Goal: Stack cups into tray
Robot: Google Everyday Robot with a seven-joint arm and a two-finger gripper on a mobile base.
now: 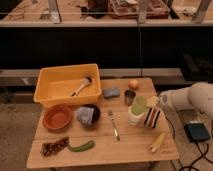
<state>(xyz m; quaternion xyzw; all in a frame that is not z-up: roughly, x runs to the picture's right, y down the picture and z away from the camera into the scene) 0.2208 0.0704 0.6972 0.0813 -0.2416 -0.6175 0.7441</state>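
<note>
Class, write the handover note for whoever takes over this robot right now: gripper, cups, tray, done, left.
Gripper: shut on the green cup, at the right side of the table.
Green cup: at the mouth of the white cup; whether it rests inside, I cannot tell.
Grey cup: on the table just behind them.
Tray: back left, holds a utensil, no cups.
Done: green cup picked up. Left: stack all three, put them in the tray.

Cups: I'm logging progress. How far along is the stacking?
Done: nothing; the tray holds only a utensil. In hand: the gripper, above the table's right side, holds the green cup over the white cup. Left: nest them, add the grey cup, put the stack in the tray.
</note>
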